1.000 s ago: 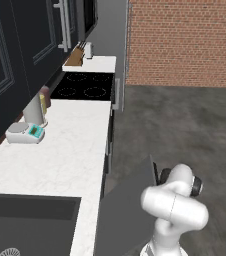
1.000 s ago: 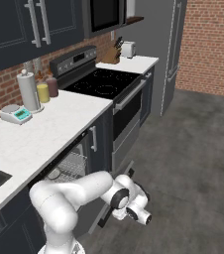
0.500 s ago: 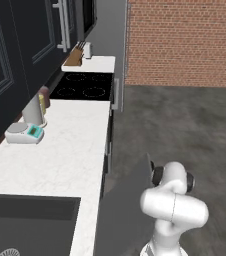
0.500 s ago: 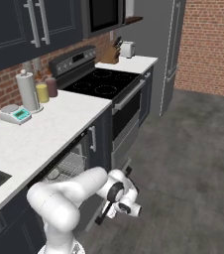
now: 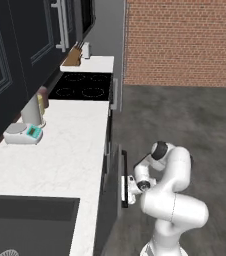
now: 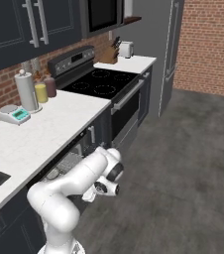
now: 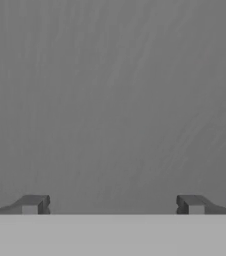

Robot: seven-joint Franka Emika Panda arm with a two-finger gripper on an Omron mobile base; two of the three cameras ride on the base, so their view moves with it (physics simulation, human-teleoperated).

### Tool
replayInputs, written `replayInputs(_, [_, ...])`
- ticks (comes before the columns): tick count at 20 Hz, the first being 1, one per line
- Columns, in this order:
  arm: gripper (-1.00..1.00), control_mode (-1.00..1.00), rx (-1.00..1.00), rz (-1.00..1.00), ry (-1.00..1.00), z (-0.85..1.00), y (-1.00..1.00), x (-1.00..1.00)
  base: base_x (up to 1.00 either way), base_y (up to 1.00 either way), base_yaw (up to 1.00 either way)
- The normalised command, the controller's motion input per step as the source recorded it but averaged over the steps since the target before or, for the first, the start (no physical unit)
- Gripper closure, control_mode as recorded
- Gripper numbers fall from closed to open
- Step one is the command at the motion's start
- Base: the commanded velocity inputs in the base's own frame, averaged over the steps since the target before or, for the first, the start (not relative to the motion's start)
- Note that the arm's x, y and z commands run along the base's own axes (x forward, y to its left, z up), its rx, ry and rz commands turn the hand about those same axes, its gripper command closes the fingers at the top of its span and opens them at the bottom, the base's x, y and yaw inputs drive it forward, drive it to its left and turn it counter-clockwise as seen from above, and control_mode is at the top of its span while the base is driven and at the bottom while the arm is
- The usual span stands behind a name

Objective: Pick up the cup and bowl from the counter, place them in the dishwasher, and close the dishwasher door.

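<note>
White marbled counter (image 5: 60, 150) is seen running along the wall at 9 o'clock of the arm, its front edge bare; wide grey floor (image 5: 195, 120) lies open at 3 o'clock. Dishwasher door (image 5: 116, 187) is seen nearly upright, slightly ajar. Gripper (image 5: 130, 186) is pressed against its outer face, fingers (image 7: 32, 204) spread wide, nothing held. Rack (image 6: 64, 163) is glimpsed behind the arm. Cup and bowl can't be made out.

Even, soft rendered light, faint shadows (none hard), slightly blurry; hand view flat grey.
</note>
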Motion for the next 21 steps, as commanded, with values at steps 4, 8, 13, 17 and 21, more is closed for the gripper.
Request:
replayInputs(4, [-1.00,-1.00,0.34,0.20,-0.23,-0.02,0.96,0.00,0.00,0.00,0.00])
replayInputs(8, [-1.00,-1.00,0.32,0.01,-0.17,-0.46,0.42,0.00,0.00,0.00,0.00])
replayInputs(13, [-1.00,-1.00,0.35,0.00,-0.17,-0.60,0.07,0.00,0.00,0.00,0.00])
replayInputs(17, [-1.00,-1.00,0.32,0.00,-0.13,-0.56,0.00,0.04,0.00,0.00,0.00])
replayInputs(21, [-1.00,-1.00,0.13,0.00,0.07,-0.09,-0.30,0.49,0.00,0.00,0.00])
